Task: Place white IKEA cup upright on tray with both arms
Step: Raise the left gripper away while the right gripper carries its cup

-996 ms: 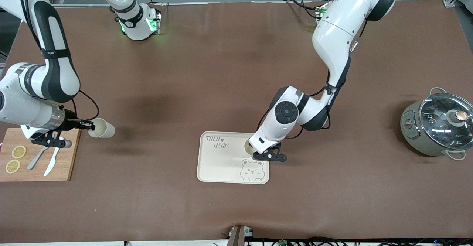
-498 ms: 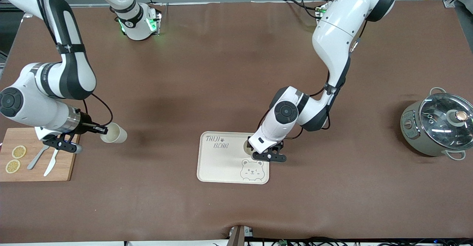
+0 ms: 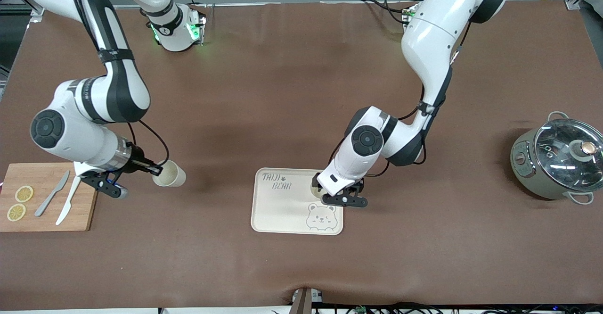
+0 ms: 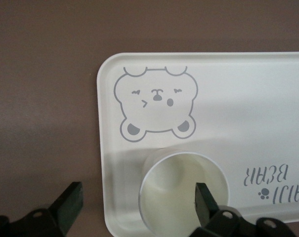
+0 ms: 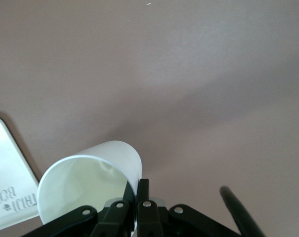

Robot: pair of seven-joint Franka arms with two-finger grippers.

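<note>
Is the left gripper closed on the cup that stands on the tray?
No. In the left wrist view the left gripper is open, its fingers apart astride one wall of the upright cup on the tray.

The right hand [image 3: 158,170] carried its cup [image 3: 170,174] toward the tray [image 3: 278,210]; left hand [image 3: 340,196] opened.

From my front feed the left arm [image 3: 372,153] covers most of the cup on the tray [image 3: 282,210]; only a sliver of rim [image 3: 314,184] shows. My left wrist feed cuts that cup [image 4: 181,192] at the frame edge, and cuts the tray [image 4: 268,113] too.
</note>
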